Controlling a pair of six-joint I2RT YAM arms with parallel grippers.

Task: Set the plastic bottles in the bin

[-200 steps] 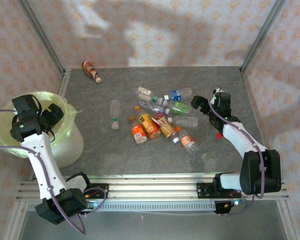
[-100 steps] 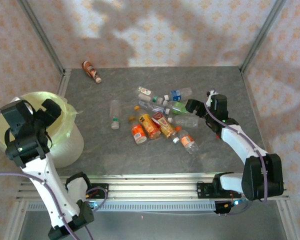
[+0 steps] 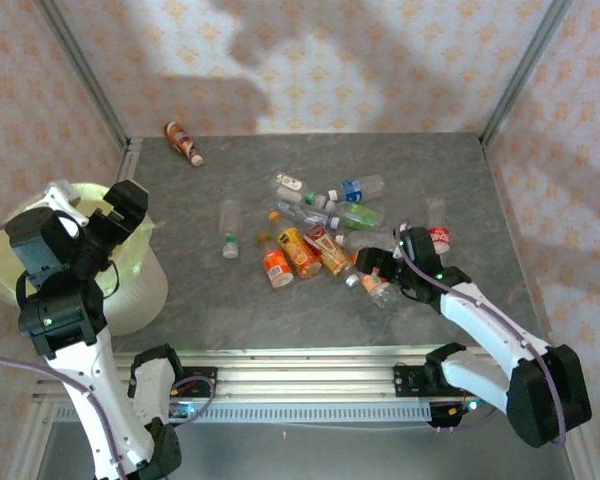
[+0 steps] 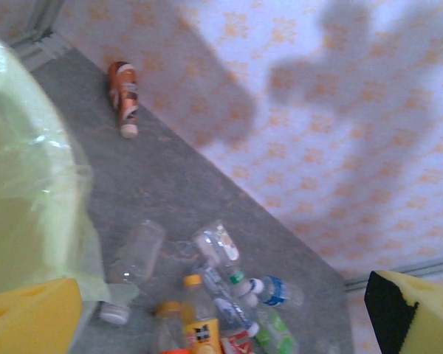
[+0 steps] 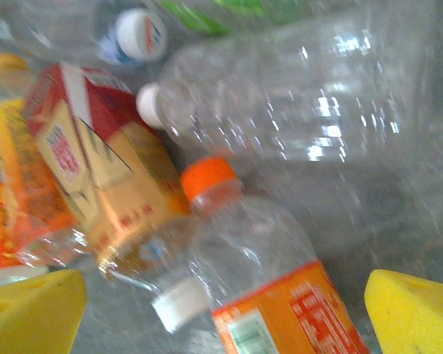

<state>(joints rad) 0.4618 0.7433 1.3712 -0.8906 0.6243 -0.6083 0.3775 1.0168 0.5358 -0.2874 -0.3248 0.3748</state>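
Plenty left: bottles [image 3: 320, 232] litter the table's [image 3: 200, 300] middle, a stray bottle [image 3: 183, 142] in its far left corner. Left gripper [image 3: 98, 212] gapes empty above the bin [image 3: 5, 265] at the left edge; right gripper [image 3: 378, 275], open, straddles an orange-capped bottle [image 5: 244, 251].

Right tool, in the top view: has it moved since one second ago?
Yes. The right tool has come nearer to the front rail and slightly left, and now hangs over the orange-capped bottle.

plastic bottles [image 3: 302, 252] crowd centre, table [image 3: 220, 300] margins open
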